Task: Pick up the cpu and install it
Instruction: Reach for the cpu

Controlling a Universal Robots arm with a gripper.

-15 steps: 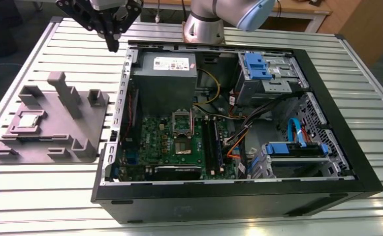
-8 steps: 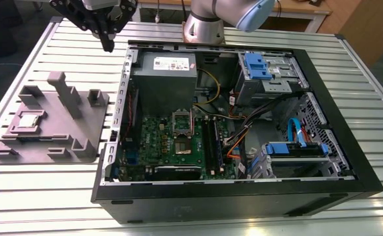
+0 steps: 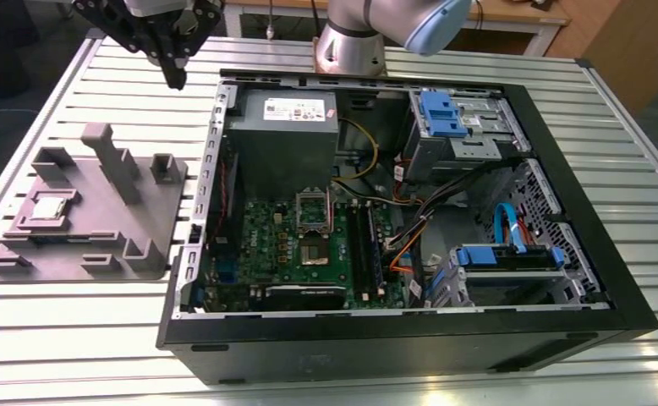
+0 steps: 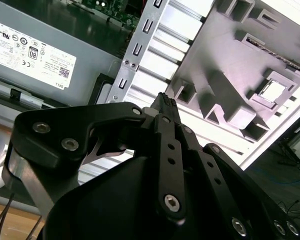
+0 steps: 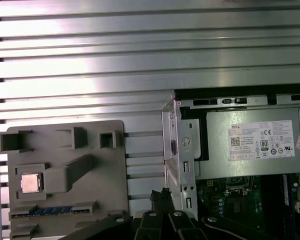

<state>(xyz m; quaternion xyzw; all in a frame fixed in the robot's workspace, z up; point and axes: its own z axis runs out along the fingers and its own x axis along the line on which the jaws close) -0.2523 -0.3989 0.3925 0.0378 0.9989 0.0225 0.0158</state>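
Observation:
The cpu [image 3: 47,206] is a small silver square lying in a recess of the grey plastic tray [image 3: 103,245], to the exterior view's left of the open computer case. In the first wrist view the cpu [image 5: 31,182] sits in the tray [image 5: 90,200], and the second wrist view shows the cpu [image 4: 273,90] too. My gripper [image 3: 174,78] hangs high over the table near the case's far left corner, well apart from the cpu. Its black fingers [image 4: 165,104] are pressed together, shut on nothing. The green motherboard's socket [image 3: 311,210] lies inside the case.
The black case [image 3: 419,338] lies open on the slatted metal table [image 3: 58,338]. Inside are a grey power supply [image 3: 284,135], blue drive brackets [image 3: 442,114], and orange and yellow cables [image 3: 403,245]. The tray has several raised blocks [image 3: 115,161].

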